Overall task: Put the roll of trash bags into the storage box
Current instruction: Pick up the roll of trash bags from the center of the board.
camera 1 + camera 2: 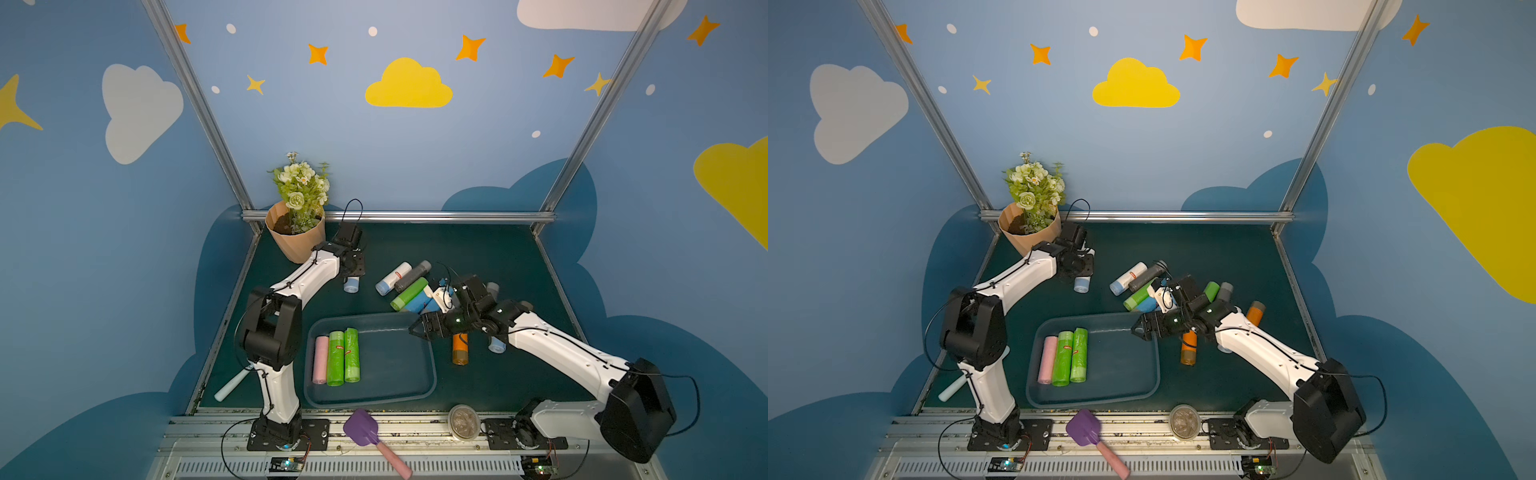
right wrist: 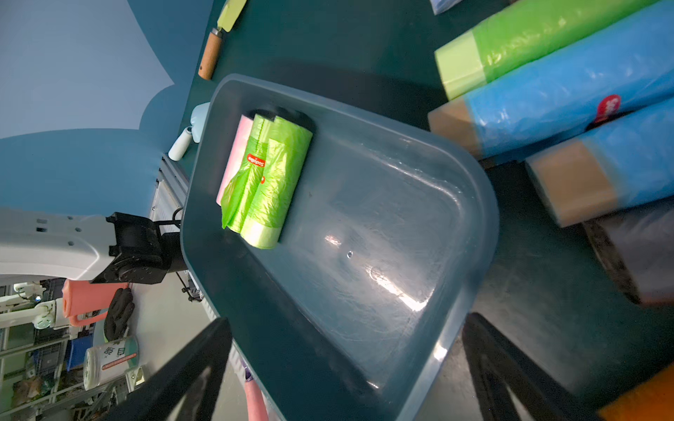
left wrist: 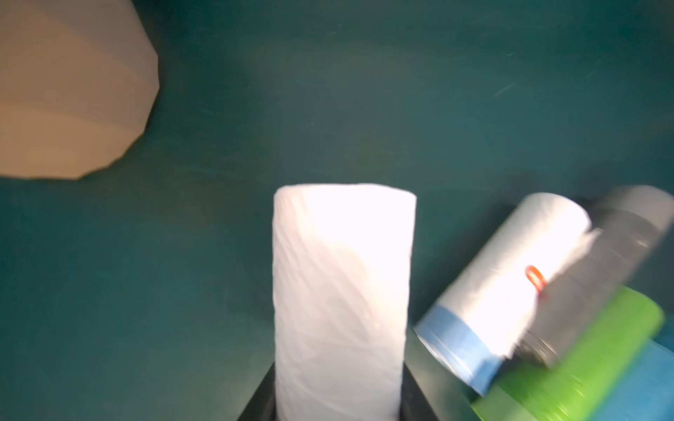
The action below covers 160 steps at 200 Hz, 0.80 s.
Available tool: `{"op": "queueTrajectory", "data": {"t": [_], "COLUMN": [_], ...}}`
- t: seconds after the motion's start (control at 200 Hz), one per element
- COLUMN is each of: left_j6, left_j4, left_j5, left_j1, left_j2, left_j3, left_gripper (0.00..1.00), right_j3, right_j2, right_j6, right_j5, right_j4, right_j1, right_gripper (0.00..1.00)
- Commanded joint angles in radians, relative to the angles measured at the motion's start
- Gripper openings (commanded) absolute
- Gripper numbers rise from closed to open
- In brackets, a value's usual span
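Slippage is threatening — the left tool [image 1: 354, 274] is pinching the white roll [image 3: 343, 284] near one end, far left beside the flowerpot [image 1: 296, 243], away from the storage box [image 1: 395, 365], whose far-right rim the empty, wide-open right tool [image 1: 417, 330] is crowding.

The box [image 2: 474, 204] is glossy, opaque plastic with a smooth floor. The green rolls [image 2: 270, 182] in it are crinkled, shiny film; the white roll [image 3: 343, 291] looks matt and creased. Under the box, the mat [image 1: 478, 249] is matt.
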Motion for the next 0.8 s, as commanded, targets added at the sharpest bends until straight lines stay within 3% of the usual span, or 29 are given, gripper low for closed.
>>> {"op": "queueTrajectory", "data": {"t": [0.0,0.355,0.796], "left_j6": [-0.09,-0.186,-0.4], "left_j4": [-0.015,-0.044,-0.022], "left_j5": [0.036,0.105,0.031], "left_j1": [-0.013,-0.063,-0.311], "left_j2": [-0.064,-0.299,-0.478], "left_j3": [-0.06,-0.227,-0.437], "left_gripper": [0.4,0.4,0.4], "right_j3": [-0.015,-0.046,-0.075], "right_j2": [-0.03,-0.076,-0.113], "right_j6": [0.018,0.047,0.049], "right_j5": [0.039,0.075,0.092], "right_j4": [-0.025,-0.019,-0.007], "right_j1": [0.031,0.085,0.103], "right_gripper": [0.97,0.97,0.97]}}
